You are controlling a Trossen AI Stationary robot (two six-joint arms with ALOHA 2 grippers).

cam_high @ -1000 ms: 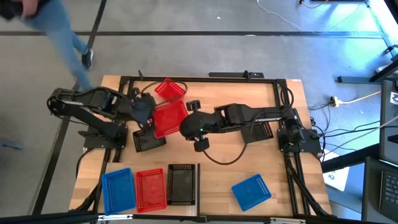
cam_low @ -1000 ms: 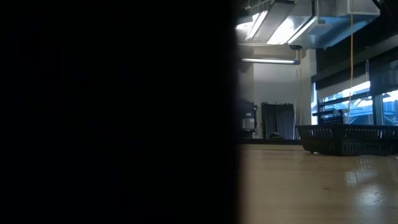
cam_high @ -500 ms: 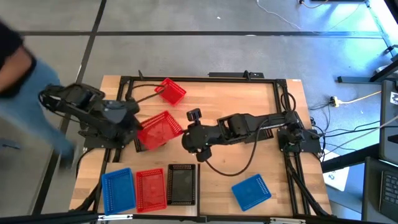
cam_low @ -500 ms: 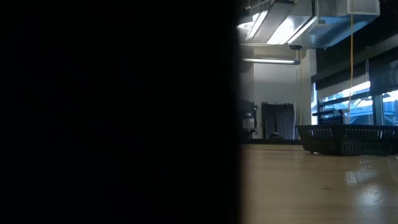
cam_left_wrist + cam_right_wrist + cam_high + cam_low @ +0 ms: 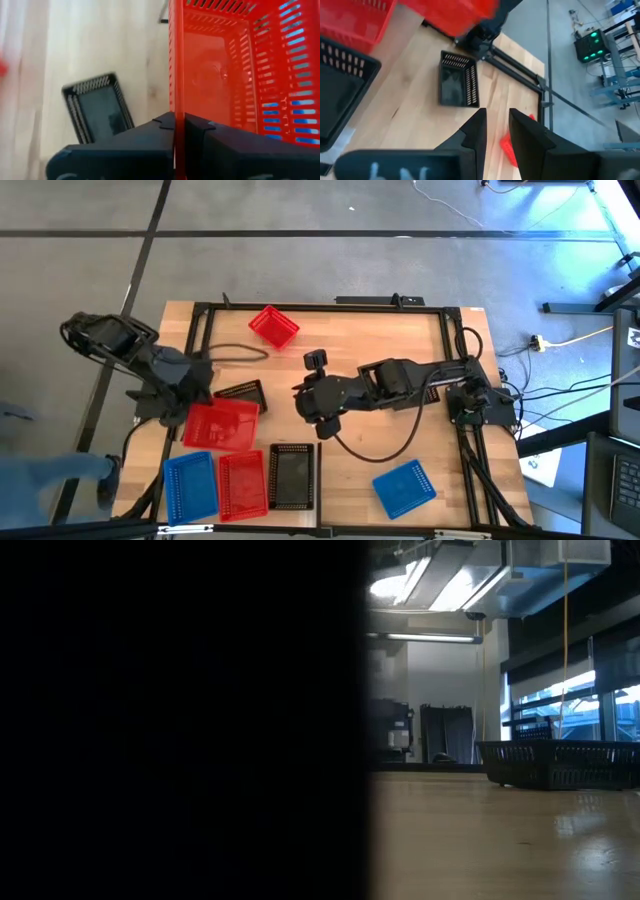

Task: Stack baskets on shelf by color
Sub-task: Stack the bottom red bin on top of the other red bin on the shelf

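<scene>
My left gripper [image 5: 196, 406] is shut on a red basket [image 5: 224, 424] over the table's left side, just beyond the near row. That row has a blue basket [image 5: 190, 486], a red one [image 5: 243, 484] and a black one [image 5: 292, 477] side by side at the near edge. A loose black basket [image 5: 241, 394] rests on its base beside the held one. Another red basket [image 5: 273, 326] sits toward the far edge, and a blue one [image 5: 405, 488] near right. My right gripper [image 5: 300, 405] hangs open at mid-table, touching nothing. I cannot tell the shelf apart from the tabletop. My left gripper [image 5: 178, 119] pinches one wall of the red basket [image 5: 176, 75] at its rim, with one finger inside the basket and one outside. The basket looks lifted clear of the table, its open side facing up in the high view. A blue basket shows through its mesh.
A black metal frame [image 5: 320, 307] runs round the tabletop, and both arm bases stand on it. Cables [image 5: 375, 442] loop across the middle. A person's leg [image 5: 60, 475] shows by the near left corner. Something dark fills the left half of the low view, with a black basket [image 5: 560, 763] at its right.
My left gripper has carried the red basket from mid-table toward the left and near edges, and the basket has turned about as it went. My right gripper has drawn slightly toward the near edge, away from that basket. A person has walked past the table's left side.
</scene>
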